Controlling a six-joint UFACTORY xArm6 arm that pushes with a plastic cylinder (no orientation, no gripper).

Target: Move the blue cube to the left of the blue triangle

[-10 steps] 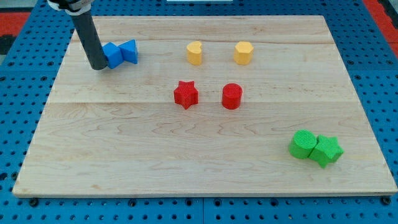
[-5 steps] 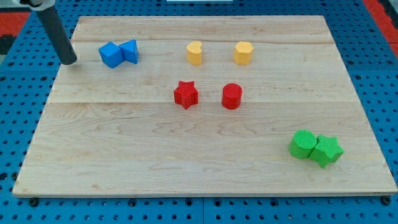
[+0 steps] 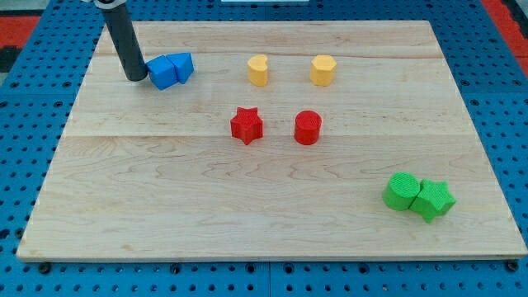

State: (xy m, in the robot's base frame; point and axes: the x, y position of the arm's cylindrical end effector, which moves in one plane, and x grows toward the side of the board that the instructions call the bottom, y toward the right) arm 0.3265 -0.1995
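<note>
The blue cube (image 3: 162, 72) sits near the board's top left, touching the blue triangle (image 3: 182, 65) on its right side. My tip (image 3: 135, 77) rests on the board just left of the blue cube, touching or nearly touching its left face. The dark rod rises from the tip toward the view's top left.
A yellow heart (image 3: 259, 70) and a yellow hexagon (image 3: 322, 70) stand at the top middle. A red star (image 3: 246, 125) and a red cylinder (image 3: 308, 127) sit mid-board. A green cylinder (image 3: 402, 190) and a green star (image 3: 432, 200) touch at the bottom right.
My tip first swung away to the left board edge, then came back to the cube's left side. The blue cube and blue triangle have shifted slightly right.
</note>
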